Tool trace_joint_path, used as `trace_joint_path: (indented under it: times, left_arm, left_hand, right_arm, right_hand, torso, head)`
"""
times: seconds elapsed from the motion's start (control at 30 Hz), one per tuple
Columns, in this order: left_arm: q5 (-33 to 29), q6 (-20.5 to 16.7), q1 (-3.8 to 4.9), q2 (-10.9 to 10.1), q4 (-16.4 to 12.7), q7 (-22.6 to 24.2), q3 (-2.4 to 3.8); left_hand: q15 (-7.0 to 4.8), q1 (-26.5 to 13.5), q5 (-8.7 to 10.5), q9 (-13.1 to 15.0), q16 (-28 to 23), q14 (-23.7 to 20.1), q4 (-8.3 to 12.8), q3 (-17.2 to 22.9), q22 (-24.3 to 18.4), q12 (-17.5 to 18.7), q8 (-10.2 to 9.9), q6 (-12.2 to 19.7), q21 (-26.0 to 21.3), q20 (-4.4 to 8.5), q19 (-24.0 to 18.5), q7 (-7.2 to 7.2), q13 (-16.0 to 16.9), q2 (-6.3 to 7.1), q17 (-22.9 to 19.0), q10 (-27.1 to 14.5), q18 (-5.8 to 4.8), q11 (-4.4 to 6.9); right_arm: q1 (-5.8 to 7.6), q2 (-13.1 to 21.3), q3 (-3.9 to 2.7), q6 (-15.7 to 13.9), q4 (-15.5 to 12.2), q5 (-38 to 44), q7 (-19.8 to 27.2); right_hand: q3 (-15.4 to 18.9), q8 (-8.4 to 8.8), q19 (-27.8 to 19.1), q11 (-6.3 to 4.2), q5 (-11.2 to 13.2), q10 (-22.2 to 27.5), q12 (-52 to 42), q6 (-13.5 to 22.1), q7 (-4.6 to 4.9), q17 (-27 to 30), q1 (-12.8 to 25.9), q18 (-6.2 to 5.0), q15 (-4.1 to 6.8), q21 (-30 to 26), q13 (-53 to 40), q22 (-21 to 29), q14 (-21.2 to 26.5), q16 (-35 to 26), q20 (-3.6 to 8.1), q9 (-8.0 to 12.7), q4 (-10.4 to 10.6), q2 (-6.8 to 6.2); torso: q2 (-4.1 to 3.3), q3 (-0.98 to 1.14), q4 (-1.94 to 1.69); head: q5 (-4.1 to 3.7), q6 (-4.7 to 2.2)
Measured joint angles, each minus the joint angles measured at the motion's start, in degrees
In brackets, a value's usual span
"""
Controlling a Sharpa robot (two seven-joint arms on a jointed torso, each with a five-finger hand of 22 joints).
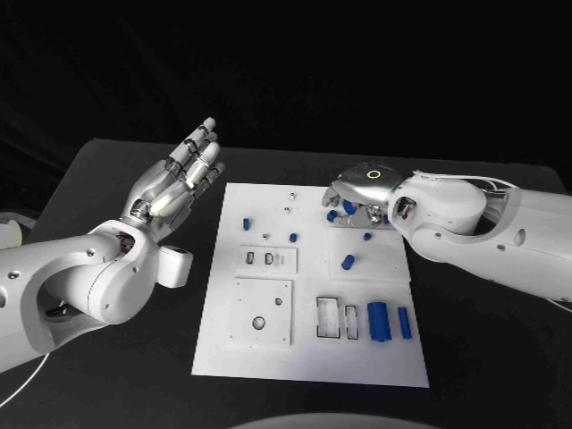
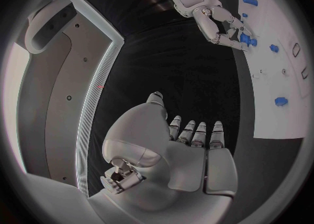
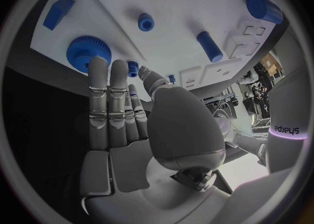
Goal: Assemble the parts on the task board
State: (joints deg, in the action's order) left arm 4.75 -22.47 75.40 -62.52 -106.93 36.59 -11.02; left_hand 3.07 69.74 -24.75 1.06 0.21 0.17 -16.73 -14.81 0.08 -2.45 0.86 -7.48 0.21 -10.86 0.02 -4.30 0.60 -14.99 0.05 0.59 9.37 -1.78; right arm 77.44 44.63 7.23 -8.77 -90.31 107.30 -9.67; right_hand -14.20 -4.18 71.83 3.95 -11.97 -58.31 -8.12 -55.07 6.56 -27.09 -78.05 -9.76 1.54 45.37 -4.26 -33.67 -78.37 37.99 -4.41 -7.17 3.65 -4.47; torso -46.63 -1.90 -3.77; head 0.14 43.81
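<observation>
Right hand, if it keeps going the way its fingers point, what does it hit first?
Probably the blue gear: the right hand has its fingertips just short of it over the task board. Depth is unclear.

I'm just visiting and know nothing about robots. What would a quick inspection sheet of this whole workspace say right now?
Surface: black table, matte, bearing the board.
Job's things: white rectangular task board lies flat mid-table; small blue plastic parts on it, including two blue cylinders side by side and a blue toothed gear.
Clutter: nothing seen.
Hands: left hand raised beside the board, fingers straight, holding nothing; right hand over the board's far end, fingertips at the gear, grip unclear.
Cables: thin white cable under the left arm.
Surroundings: dark backdrop.
</observation>
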Motion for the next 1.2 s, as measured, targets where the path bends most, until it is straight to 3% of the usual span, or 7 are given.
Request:
trace_joint_path:
  times: [0.13, 0.6, 0.9, 1.07, 1.2]
  left_arm:
    - [-0.4, 0.1, 0.0, -0.1, 0.0, 0.0, 0.0]
    - [-1.3, 0.7, 0.0, 0.0, 0.2, -0.1, -0.01]
    - [-1.6, 1.1, 0.0, -0.1, 0.4, -0.3, -0.01]
    - [-1.7, 1.3, 0.0, -0.1, 0.5, -0.5, -0.01]
    - [-1.7, 1.5, 0.0, -0.2, 0.5, -0.7, -0.01]
  left_hand:
    - [0.12, 0.4, -0.14, 0.1, 0.0, -0.1, 0.0, 0.0, 0.0, 0.0, 0.0, 0.0, 0.0, 0.0, 0.0, 0.0, 0.0, 0.0, 0.0, -0.1, 0.0, -0.29]
    - [0.2, 1.2, -1.16, 0.2, 0.0, -0.2, 0.0, 0.3, 0.0, -0.4, 0.2, -1.0, 0.0, -0.82, 0.0, 1.37, 0.0, -0.29, 0.0, 0.0, 0.0, -0.81]
    - [0.41, 1.7, -1.52, 0.3, 0.0, 0.0, 0.1, 0.4, 0.0, -0.4, 0.4, -2.1, 0.0, -1.22, 0.0, 2.47, 0.1, -0.22, 0.0, 0.0, 0.01, -0.84]
    - [0.63, 2.5, -2.35, 0.3, 0.0, -0.2, 0.1, 0.5, 0.0, -0.7, 0.4, -2.0, 0.0, -1.22, 0.0, 2.87, 0.1, 0.05, 0.0, 0.2, 0.01, -1.01]
    - [0.82, 3.0, -2.86, 0.3, 0.0, 0.0, 0.2, 0.8, 0.0, -0.7, 0.5, -2.5, 0.0, -1.55, -0.1, 3.3, 0.1, 0.2, 0.0, 0.2, 0.0, -1.01]
  right_arm:
    - [-0.46, -0.7, -0.01, -0.1, 0.9, -0.1, 0.2]
    - [-1.61, -2.5, -0.01, -0.6, 3.9, -0.2, 0.9]
    - [-1.91, -2.9, -0.07, -1.8, 4.6, -0.3, 1.6]
    - [-2.04, -2.9, -0.02, -3.3, 4.8, -0.4, 2.4]
    - [-2.05, -2.9, -0.02, -4.9, 4.7, -0.8, 3.1]
  right_hand:
    - [-0.9, 0.0, -0.2, -0.02, -0.8, -0.5, 0.2, -0.4, 0.18, -0.1, -0.3, 0.0, 0.01, 0.4, 0.0, -0.6, 0.0, 0.2, -0.22, 0.0, 0.0, -0.3]
    - [-3.7, -1.61, -1.7, -0.51, -2.5, -1.7, 0.9, -4.3, -1.23, -0.6, -0.6, 0.0, 0.41, 1.6, 0.2, -2.6, 0.8, 0.8, 0.1, -1.5, -0.4, -0.56]
    - [-5.5, -2.85, -2.0, -0.69, -3.1, -5.3, 0.4, -6.7, -0.92, -0.9, -1.5, 0.0, 0.41, 3.6, 0.2, -5.1, 0.8, 1.4, 0.31, -2.8, -1.6, -0.83]
    - [-6.3, -3.8, -1.8, 0.7, -3.1, -6.9, -0.7, -8.6, -0.63, -1.1, -2.6, 0.0, 0.41, 5.8, 0.2, -7.8, 0.8, 1.8, 0.44, -3.9, -2.4, -1.05]
    - [-6.5, -4.14, -1.3, 1.17, -3.0, -7.4, -0.9, -9.2, -0.57, -1.2, -2.7, 0.0, 0.26, 7.2, 0.2, -9.6, 0.7, 2.1, 0.31, -4.3, -2.6, -0.89]
  torso:
    - [0.09, -0.01, 0.01]
    - [0.21, -0.05, -0.05]
    - [0.25, -0.05, -0.02]
    - [0.27, -0.05, -0.02]
    - [0.31, -0.04, 0.01]
  head:
    - [-0.08, 0.29]
    - [-0.08, 0.68]
    - [0.2, 1.0]
    - [0.37, 1.15]
    - [0.51, 1.22]
